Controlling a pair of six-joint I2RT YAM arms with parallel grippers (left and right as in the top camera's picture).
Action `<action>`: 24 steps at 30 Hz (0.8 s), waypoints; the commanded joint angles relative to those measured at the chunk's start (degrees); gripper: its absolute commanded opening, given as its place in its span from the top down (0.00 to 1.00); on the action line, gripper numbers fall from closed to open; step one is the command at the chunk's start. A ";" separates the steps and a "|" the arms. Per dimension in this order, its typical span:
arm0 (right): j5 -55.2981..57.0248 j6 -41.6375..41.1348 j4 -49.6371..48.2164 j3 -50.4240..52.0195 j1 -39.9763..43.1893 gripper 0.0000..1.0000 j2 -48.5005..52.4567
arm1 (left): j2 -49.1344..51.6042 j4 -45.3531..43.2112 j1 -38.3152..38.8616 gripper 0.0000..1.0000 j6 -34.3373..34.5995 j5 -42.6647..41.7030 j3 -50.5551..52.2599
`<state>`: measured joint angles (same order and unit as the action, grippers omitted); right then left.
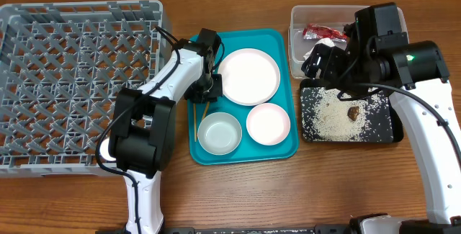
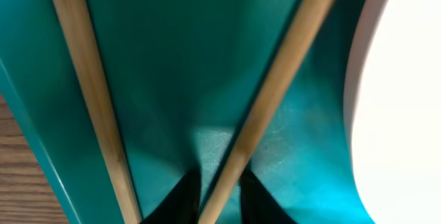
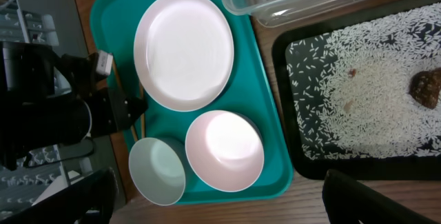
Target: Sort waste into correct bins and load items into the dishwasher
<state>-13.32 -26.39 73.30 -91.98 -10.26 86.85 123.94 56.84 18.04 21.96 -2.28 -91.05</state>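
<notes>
**Left wrist: chopstick pickup**

One chopstick is straddled by the left gripper on the teal tray; whether it is clamped cannot be told. A firm squeeze should be made before lifting, with the second chopstick left undisturbed.

Smooth wooden chopsticks, glossy teal plastic tray (faintly textured), matt grey plastic rack, wood-grain table.

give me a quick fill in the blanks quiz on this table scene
1. The ___ wrapper lies in the clear tub.
2. The tray holding the brown lump is ___.
3. The white plate rests on the ___ serving tray.
4. The left gripper has its jaws either side of a wooden ___.
Missing: red; black; teal; chopstick.
</notes>
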 commanded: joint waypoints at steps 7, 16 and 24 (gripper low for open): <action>-0.26 -0.17 0.20 -0.92 0.00 0.03 -0.07 | 2.69 1.73 -0.04 0.96 -1.20 0.11 -1.51; -0.26 -0.17 0.39 -0.92 0.00 0.03 -0.07 | 2.69 16.81 -1.84 0.96 -1.25 0.22 -17.99; -0.26 -0.15 0.61 -0.92 0.00 0.03 -0.07 | 2.58 35.95 -3.74 0.96 -1.42 7.41 -37.99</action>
<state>-13.32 -26.35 73.89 -91.98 -10.26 86.85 126.93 89.25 15.22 20.97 0.32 -123.26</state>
